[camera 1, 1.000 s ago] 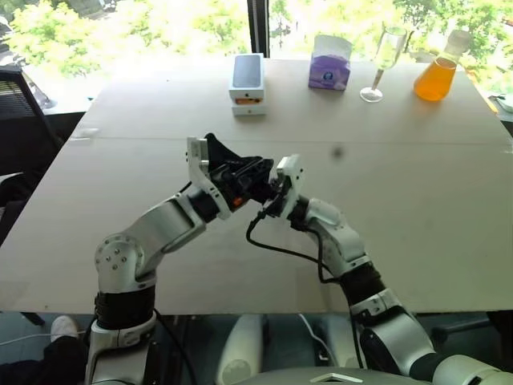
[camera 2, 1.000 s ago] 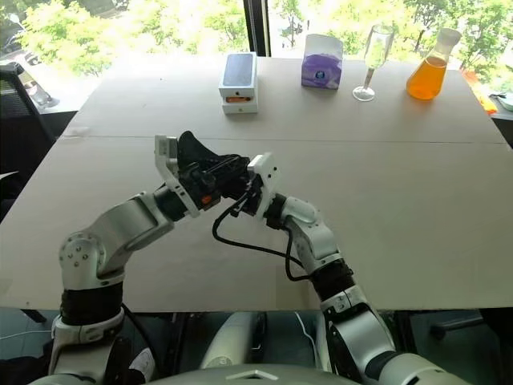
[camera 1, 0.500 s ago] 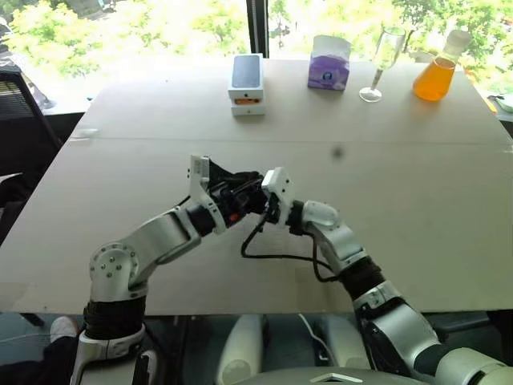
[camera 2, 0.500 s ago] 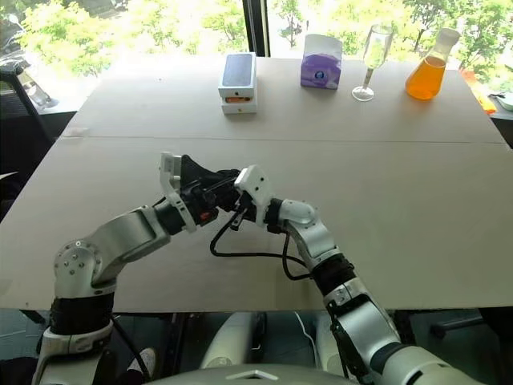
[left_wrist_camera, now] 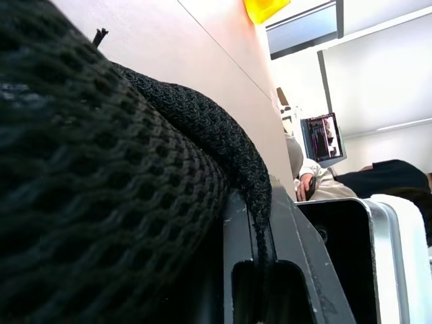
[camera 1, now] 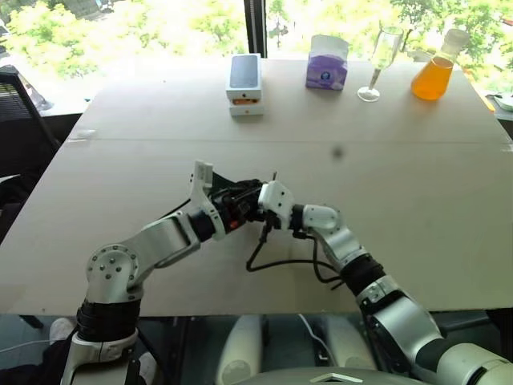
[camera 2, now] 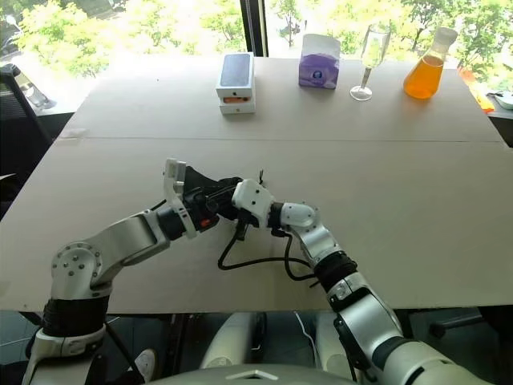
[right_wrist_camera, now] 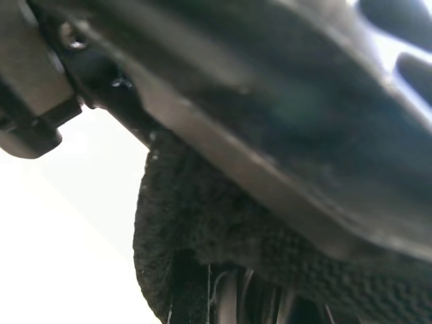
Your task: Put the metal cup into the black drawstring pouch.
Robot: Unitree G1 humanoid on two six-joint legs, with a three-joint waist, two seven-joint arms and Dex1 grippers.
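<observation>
While the two arms meet low over the middle of the table, you have the left gripper clenched on the black drawstring pouch, which sits bunched between the two wrists just above the board; in the left wrist view its mesh fabric lies folded over a finger. Just to the right of it, the right gripper is pressed into the same dark bundle, and you cannot tell from these pictures whether its fingers are parted or gripping anything. The metal cup cannot be made out in the bundle, so judge it as probably inside the pouch or hidden at its mouth, not confirmed. If it is in, what remains is letting go and setting the pouch down; if not, the insertion itself is left. Farther right along the back edge stand the tissue box, the stemmed glass and the orange flask, well apart from the work.
</observation>
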